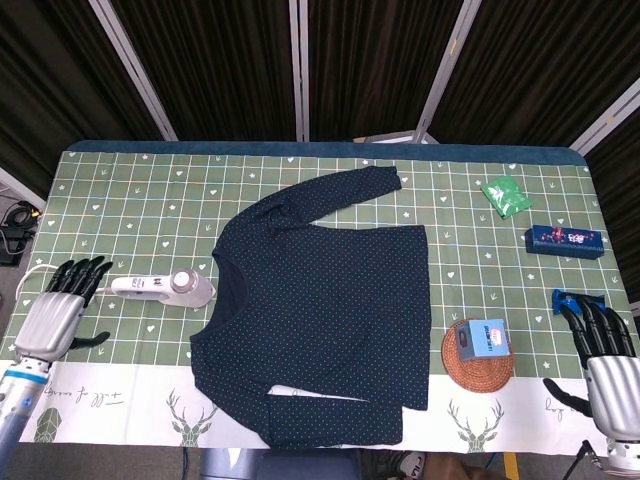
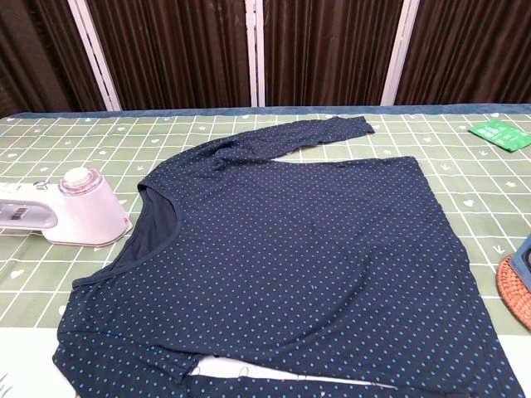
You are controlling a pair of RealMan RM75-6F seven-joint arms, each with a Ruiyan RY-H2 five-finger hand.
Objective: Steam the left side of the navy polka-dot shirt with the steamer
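Observation:
The navy polka-dot shirt lies flat in the middle of the table, neckline toward the left; the chest view shows the shirt from close up. The white steamer lies on its side just left of the neckline, its cord running off to the left, and the steamer also shows at the left of the chest view. My left hand hovers open near the table's front left, a short way left of the steamer's handle. My right hand is open at the front right edge, holding nothing.
A round woven coaster with a small blue box sits right of the shirt. A green packet, a dark blue box and a small blue packet lie along the right side. The tablecloth's white front border runs below.

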